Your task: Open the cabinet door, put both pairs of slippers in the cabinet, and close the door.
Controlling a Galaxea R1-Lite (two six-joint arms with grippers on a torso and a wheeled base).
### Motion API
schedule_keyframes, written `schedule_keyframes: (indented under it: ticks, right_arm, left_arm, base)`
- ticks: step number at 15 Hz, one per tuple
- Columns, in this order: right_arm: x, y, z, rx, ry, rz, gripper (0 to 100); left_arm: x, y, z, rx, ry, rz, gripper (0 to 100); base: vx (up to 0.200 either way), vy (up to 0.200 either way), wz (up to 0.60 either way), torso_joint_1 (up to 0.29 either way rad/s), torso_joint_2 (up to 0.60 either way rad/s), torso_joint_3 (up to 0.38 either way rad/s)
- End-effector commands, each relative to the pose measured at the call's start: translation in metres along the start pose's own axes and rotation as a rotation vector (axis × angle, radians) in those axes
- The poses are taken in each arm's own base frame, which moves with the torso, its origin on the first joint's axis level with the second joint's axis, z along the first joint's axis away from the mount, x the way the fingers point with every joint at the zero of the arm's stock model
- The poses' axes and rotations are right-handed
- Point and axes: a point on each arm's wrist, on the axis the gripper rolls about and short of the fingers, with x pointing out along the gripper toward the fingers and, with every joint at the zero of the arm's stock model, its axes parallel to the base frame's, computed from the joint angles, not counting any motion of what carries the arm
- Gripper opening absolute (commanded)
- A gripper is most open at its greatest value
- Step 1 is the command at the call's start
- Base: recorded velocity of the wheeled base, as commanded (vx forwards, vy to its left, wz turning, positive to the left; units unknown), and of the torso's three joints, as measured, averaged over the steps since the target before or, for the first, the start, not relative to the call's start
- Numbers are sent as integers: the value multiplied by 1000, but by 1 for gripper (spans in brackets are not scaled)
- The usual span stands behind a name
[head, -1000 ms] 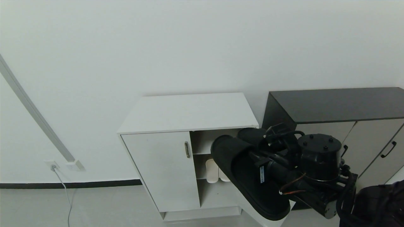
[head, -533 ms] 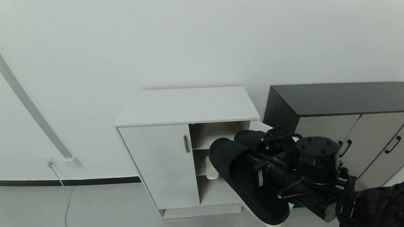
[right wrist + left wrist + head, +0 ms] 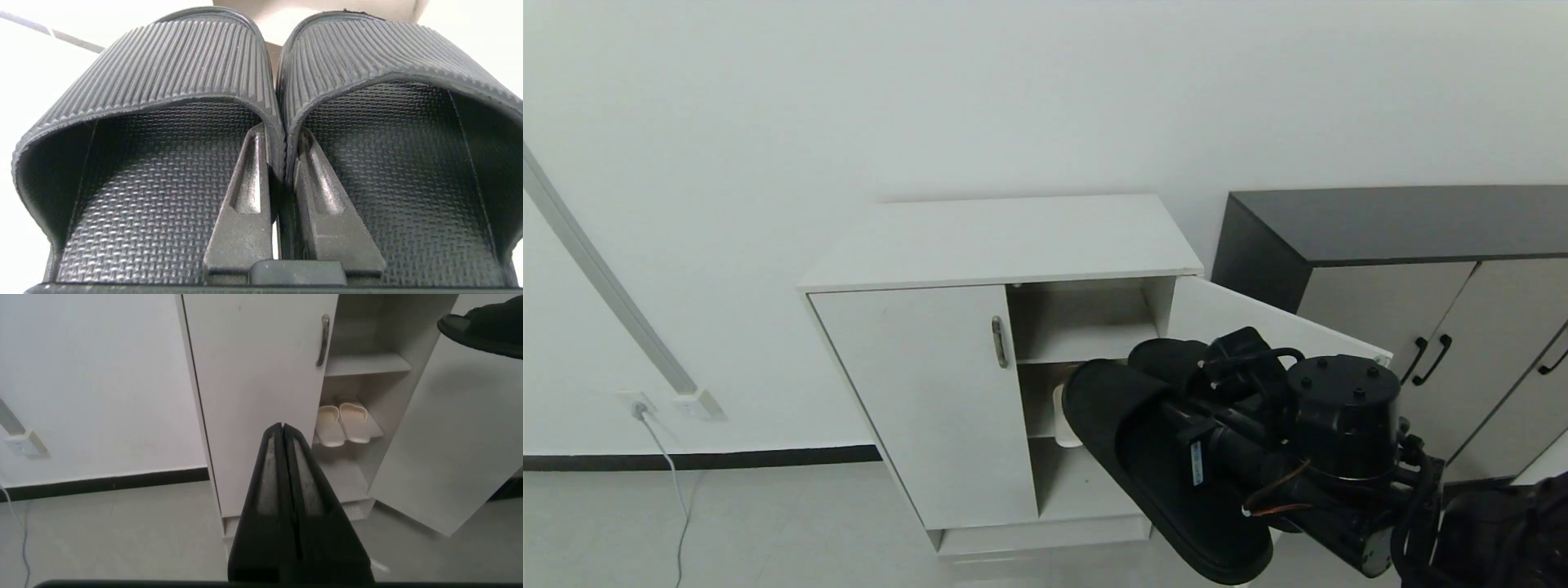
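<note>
A pair of black slippers (image 3: 1152,457) hangs in front of the white cabinet (image 3: 1005,237), toes toward its open right half. My right gripper (image 3: 282,143) is shut on them, one finger inside each slipper, pinching their touching inner walls (image 3: 278,98). The cabinet's right door (image 3: 1241,314) stands swung open and the left door (image 3: 923,400) is closed. A pair of white slippers (image 3: 347,425) lies on the middle shelf, partly hidden behind the black pair (image 3: 490,327). My left gripper (image 3: 282,433) is shut on nothing, low in front of the closed door.
A dark cabinet (image 3: 1405,220) with grey doors stands right beside the open door. A wall socket with a cable (image 3: 637,404) and a slanted cable duct (image 3: 596,278) are on the wall to the left. Bare floor (image 3: 122,531) lies before the cabinet.
The whole head picture has shifted: the cabinet now sits higher and larger and more of the open door shows, so the camera moved. The right gripper's hold on the black slippers is unchanged.
</note>
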Motion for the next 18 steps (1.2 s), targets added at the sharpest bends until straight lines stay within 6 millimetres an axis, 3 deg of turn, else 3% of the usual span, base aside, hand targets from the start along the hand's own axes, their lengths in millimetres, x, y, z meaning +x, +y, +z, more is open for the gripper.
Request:
schedule_keyframes:
  ticks: [1, 18]
  right_arm:
    - [1, 1, -1, -1, 3, 2, 0]
    - [-2, 5, -4, -14, -8, 19, 0]
  left_arm:
    - [0, 0, 0, 0, 0, -1, 0]
    - [0, 0, 0, -2, 0, -1, 0]
  base:
    - [0, 0, 0, -217, 540, 330]
    - [0, 0, 0, -159, 492, 330]
